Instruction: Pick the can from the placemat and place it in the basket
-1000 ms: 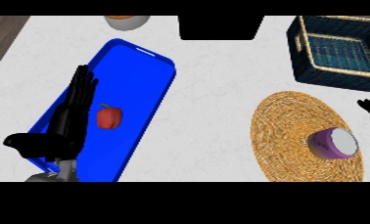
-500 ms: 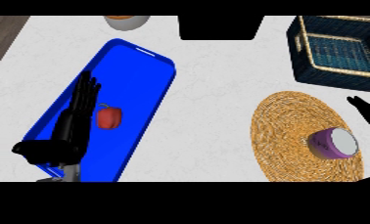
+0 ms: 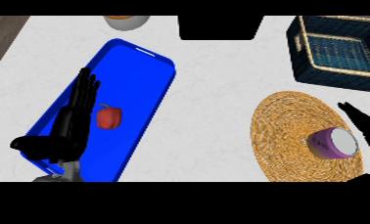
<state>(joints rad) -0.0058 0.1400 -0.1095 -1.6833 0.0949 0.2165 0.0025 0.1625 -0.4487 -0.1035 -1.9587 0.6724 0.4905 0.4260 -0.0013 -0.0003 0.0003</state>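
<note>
The can [image 3: 334,143], purple with a pale top, stands upright on the round woven placemat [image 3: 289,135], just below and inward of the right hand [image 3: 361,125]. That hand comes in at the view's right edge. What shows of its fingers looks stretched out and wide, holding nothing and not touching the can. The placing suits an approach from the side, since the fingers could close round the can's wall. The basket [image 3: 329,54] sits on the counter [image 3: 209,96] beyond those fingertips, so the carry should be a short move forward once the can is lifted. The left hand [image 3: 72,120] rests flat over the blue tray [image 3: 137,71] with its fingers straight and empty. A red pepper [image 3: 108,117] lies just beside them, and neither has any part in the job. I judge the grasp not yet made.
</note>
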